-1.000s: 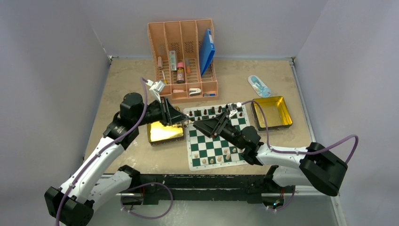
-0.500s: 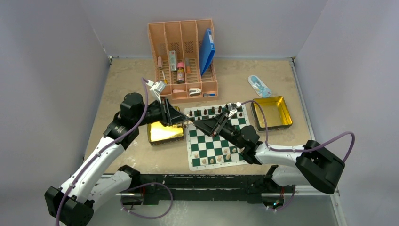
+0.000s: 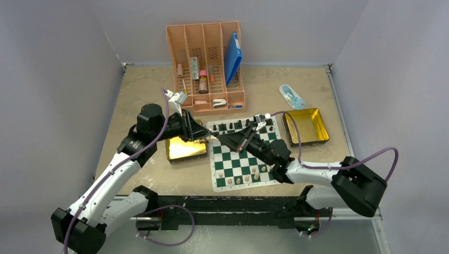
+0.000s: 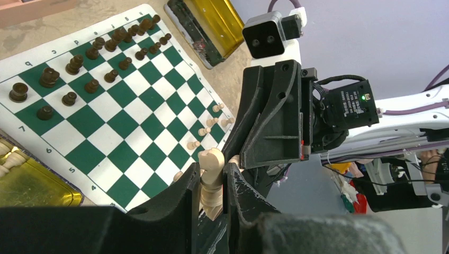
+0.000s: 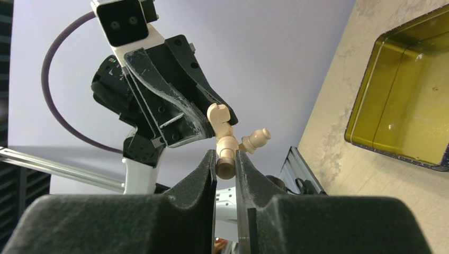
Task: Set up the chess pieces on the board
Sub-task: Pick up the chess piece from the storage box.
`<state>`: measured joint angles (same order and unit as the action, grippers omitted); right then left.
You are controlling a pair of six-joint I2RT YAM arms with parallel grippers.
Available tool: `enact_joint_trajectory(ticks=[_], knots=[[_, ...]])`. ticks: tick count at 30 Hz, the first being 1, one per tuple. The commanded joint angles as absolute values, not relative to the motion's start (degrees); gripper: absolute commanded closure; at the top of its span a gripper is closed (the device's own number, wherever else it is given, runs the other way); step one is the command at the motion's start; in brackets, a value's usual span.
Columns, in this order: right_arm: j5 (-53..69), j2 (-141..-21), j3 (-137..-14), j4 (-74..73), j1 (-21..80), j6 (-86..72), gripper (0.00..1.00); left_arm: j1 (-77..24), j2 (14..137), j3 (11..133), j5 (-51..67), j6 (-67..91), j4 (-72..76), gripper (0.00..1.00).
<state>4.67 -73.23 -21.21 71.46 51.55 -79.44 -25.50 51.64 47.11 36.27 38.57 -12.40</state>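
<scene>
The green-and-white board (image 3: 233, 161) lies mid-table. Dark chess pieces (image 3: 246, 125) fill its far rows, and a few pale ones (image 3: 249, 177) stand near the front. Both grippers meet in the air over the board's left edge. My left gripper (image 4: 212, 177) is shut on a pale knight (image 4: 212, 165). My right gripper (image 5: 226, 159) is shut on the base of that same knight (image 5: 222, 132), tip to tip with the left gripper (image 3: 210, 136). A pale pawn (image 5: 256, 139) juts out beside the knight; what holds it is hidden.
A gold tin (image 3: 183, 150) sits left of the board with pale pieces (image 4: 8, 159) in it. A second gold tin (image 3: 307, 127) is on the right. The pink organiser (image 3: 206, 66) stands at the back. A small blue-and-white packet (image 3: 291, 96) lies on the table.
My right gripper's jaws have closed onto the knight's base. Both arms have stayed almost where they were, and the left grip is unchanged.
</scene>
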Motion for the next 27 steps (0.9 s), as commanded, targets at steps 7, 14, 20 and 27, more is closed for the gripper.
enact_joint_trajectory(ticks=[7, 14, 20, 27], knots=[[2.44, -67.98, -26.91, 55.72, 51.19, -67.71, 0.88, -25.4, 50.55, 48.91, 24.5, 31.34, -17.89, 0.99], [-5.2, -59.72, -32.86, 36.51, 51.24, -53.76, 0.87, -25.4, 49.79, 47.14, 17.33, 26.55, -19.07, 0.99], [-8.85, -58.13, -42.91, 13.47, 51.41, -42.72, 0.86, -25.4, 50.18, 48.02, 12.28, 23.47, -21.89, 0.99], [-12.67, -58.37, -49.91, -4.28, 54.63, -38.65, 0.89, -25.4, 49.35, 47.67, 6.5, 20.1, -21.84, 0.99]])
